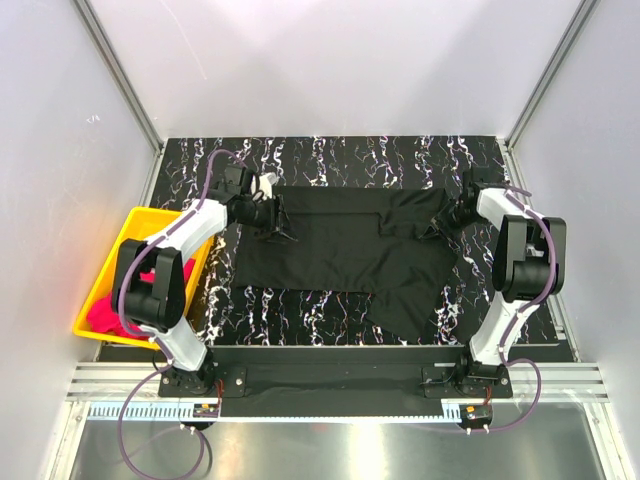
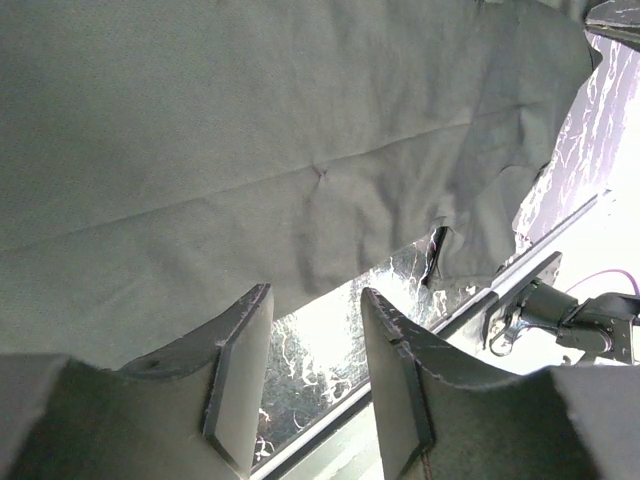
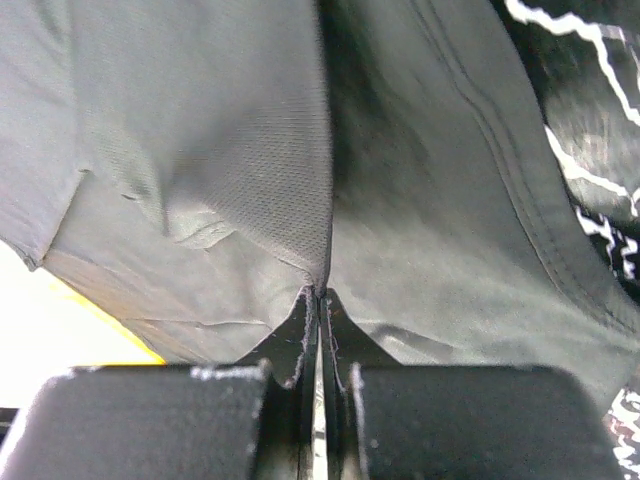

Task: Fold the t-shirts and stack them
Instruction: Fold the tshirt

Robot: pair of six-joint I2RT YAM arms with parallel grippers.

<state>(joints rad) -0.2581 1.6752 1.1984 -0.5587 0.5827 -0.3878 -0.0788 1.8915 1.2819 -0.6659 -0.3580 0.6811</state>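
Note:
The black t-shirt (image 1: 340, 255) lies spread across the middle of the marble table, with a loose flap hanging toward the front right. My left gripper (image 1: 278, 232) is open and empty at the shirt's left edge; in the left wrist view (image 2: 315, 292) its jaws stand apart just off the cloth (image 2: 250, 130). My right gripper (image 1: 437, 228) is at the shirt's upper right and is shut on a pinched fold of the black cloth (image 3: 200, 150), as the right wrist view (image 3: 320, 292) shows. The magenta-pink t-shirt (image 1: 103, 316) lies bunched in the yellow tray.
The yellow plastic tray (image 1: 135, 215) stands at the table's left edge beside the left arm. White walls and metal posts enclose the table on three sides. A black rail (image 1: 330, 355) runs along the front edge by the arm bases.

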